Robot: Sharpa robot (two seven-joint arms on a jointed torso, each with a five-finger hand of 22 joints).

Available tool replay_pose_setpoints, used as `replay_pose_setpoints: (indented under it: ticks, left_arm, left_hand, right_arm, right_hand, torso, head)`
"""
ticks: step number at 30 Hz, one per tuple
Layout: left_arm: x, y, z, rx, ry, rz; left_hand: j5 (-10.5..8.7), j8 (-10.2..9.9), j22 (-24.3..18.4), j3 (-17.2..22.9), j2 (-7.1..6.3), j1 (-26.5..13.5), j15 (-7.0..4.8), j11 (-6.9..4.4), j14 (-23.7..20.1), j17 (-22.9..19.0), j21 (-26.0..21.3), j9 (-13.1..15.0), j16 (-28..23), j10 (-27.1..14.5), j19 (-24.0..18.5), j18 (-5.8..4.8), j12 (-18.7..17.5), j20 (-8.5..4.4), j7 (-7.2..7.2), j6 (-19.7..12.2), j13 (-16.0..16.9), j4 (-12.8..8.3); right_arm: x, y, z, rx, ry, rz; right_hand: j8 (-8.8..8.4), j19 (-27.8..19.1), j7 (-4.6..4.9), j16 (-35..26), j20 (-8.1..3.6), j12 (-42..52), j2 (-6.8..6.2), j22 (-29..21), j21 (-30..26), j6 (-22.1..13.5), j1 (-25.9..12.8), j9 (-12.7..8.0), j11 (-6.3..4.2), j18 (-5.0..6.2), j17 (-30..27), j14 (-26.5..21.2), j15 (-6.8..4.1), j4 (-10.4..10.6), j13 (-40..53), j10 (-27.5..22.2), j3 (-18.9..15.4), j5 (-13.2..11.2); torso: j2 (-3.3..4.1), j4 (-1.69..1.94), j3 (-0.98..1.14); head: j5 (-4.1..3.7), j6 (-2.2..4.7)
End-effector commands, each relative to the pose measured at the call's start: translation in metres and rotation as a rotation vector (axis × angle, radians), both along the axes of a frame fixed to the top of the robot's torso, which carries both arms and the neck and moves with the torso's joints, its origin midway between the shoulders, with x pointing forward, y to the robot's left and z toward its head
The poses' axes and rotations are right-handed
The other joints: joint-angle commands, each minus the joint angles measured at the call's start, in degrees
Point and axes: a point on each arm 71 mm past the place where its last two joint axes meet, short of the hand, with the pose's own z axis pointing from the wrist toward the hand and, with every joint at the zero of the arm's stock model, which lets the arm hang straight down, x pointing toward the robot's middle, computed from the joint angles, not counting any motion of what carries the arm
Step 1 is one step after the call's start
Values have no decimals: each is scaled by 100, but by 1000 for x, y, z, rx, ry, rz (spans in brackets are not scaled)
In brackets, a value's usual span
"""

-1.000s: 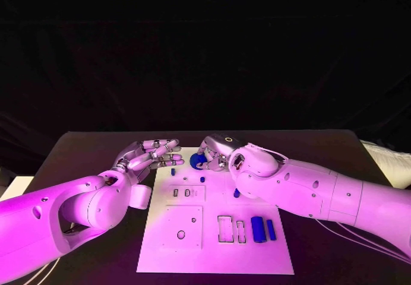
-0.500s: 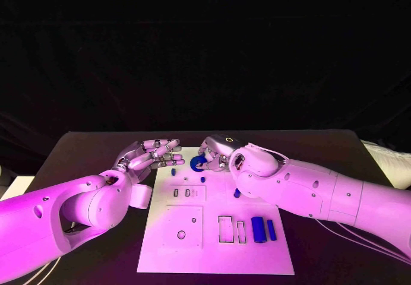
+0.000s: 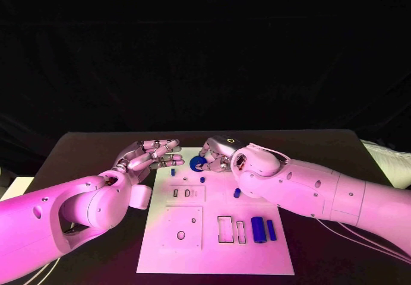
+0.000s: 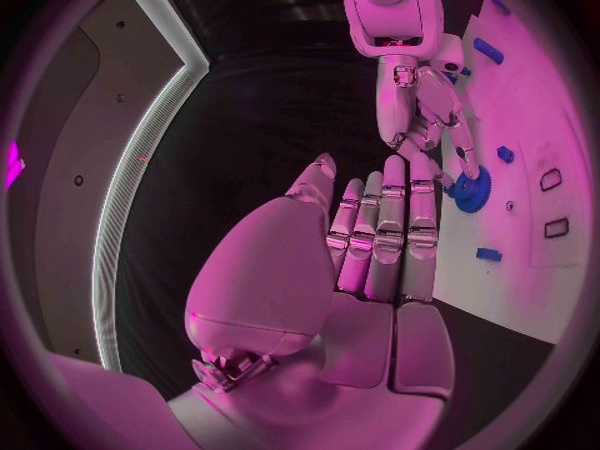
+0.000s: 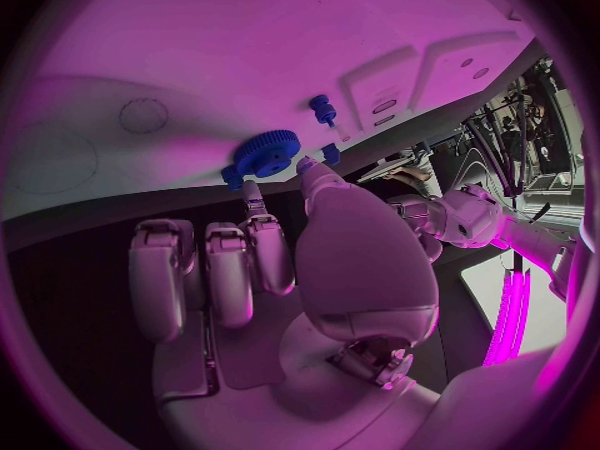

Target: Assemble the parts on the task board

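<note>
Your right hand (image 3: 218, 155) has crept a little nearer the blue gear (image 3: 198, 162) at the board's (image 3: 214, 249) top middle, fingertips touching it, not gripping yet. Your left hand (image 3: 152, 155) stays open, empty.

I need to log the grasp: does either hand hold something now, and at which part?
The right hand touches the blue gear at its toothed rim with its fingertips; whether it truly grips it cannot be told. The left hand holds nothing.
</note>
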Motion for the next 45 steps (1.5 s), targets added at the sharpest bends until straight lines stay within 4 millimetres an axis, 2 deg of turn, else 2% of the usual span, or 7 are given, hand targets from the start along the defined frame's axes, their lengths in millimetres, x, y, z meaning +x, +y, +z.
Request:
replay_pose_setpoints:
  ticks: [1,6,12,17,21,36,45]
  left_arm:
    - [0,-2,2,-7,-9,-15]
    - [1,1,1,-5,-11,-9]
    - [1,6,1,-3,-13,0]
    - [2,9,1,-1,-14,7]
    - [3,9,0,0,-15,9]
    - [7,12,-1,4,-15,19]
    - [7,13,-1,5,-14,20]
  left_hand:
    - [-18,-33,-7,31,1,64,21,-11,15,9,-36,-9,-19,-46,30,67,-22,4,16,-23,-8,-2]
    - [-18,-33,-7,31,1,64,21,-11,15,9,-36,-9,-19,-46,30,67,-22,4,16,-23,-8,-2]
    - [-19,-34,-7,36,-3,61,23,-7,15,11,-39,-10,-23,-53,30,66,-23,5,21,-30,-9,-4]
    - [-19,-34,-7,37,-4,61,23,-7,15,11,-39,-10,-24,-53,30,66,-23,5,21,-31,-8,-5]
    - [-19,-34,-8,38,-4,61,23,-7,15,11,-39,-9,-24,-54,30,66,-22,5,20,-31,-8,-5]
    - [-19,-34,-8,38,-4,61,23,-7,15,11,-39,-9,-24,-54,30,66,-22,5,20,-31,-8,-5]
    - [-19,-34,-8,38,-4,61,23,-7,15,11,-39,-9,-24,-54,30,66,-22,5,20,-31,-8,-5]
  right_arm:
    - [-2,-9,8,102,-47,-10]
    - [-7,-45,22,295,-51,23]
    - [-8,-116,34,472,86,11]
    - [-11,-161,33,513,120,-41]
    - [-16,-187,27,486,118,-75]
    - [-21,-205,-7,371,136,-119]
    - [-15,-204,-16,343,135,-147]
  right_hand:
    - [-3,155,-6,24,48,40,-16,591,12,-13,-25,-2,39,-105,1509,598,16,-20,1032,299,-56,25]
    - [-10,132,32,23,63,-72,29,547,-7,-156,275,-16,68,-95,1508,598,38,-151,977,257,-31,44]
    - [0,-9,47,-61,73,-390,55,295,-133,-153,949,-6,75,-42,1404,570,42,-699,819,114,102,-41]
    - [3,-32,51,-68,78,-430,-15,263,-155,-157,1106,-5,76,-34,1395,567,48,-886,798,92,76,-132]
    - [9,-14,48,-39,78,-394,-31,296,-139,-146,1112,-2,75,-41,1431,577,47,-915,816,107,54,-98]
    - [11,3,44,-28,75,-355,-55,323,-126,-134,1077,0,72,-47,1446,581,45,-942,833,128,-13,-25]
    - [20,21,40,-18,72,-304,21,351,-112,-107,1083,4,67,-52,1458,584,41,-962,857,154,-10,-37]
  torso:
    - [0,7,7]
    - [-9,-15,1]
    - [-32,-93,6]
    - [-36,-166,44]
    - [-32,-188,71]
    - [2,-163,95]
    - [-7,-153,77]
  head:
    - [-14,9]
    - [-29,22]
    - [-30,63]
    - [-56,92]
    - [-69,116]
    - [-75,96]
    - [-70,83]
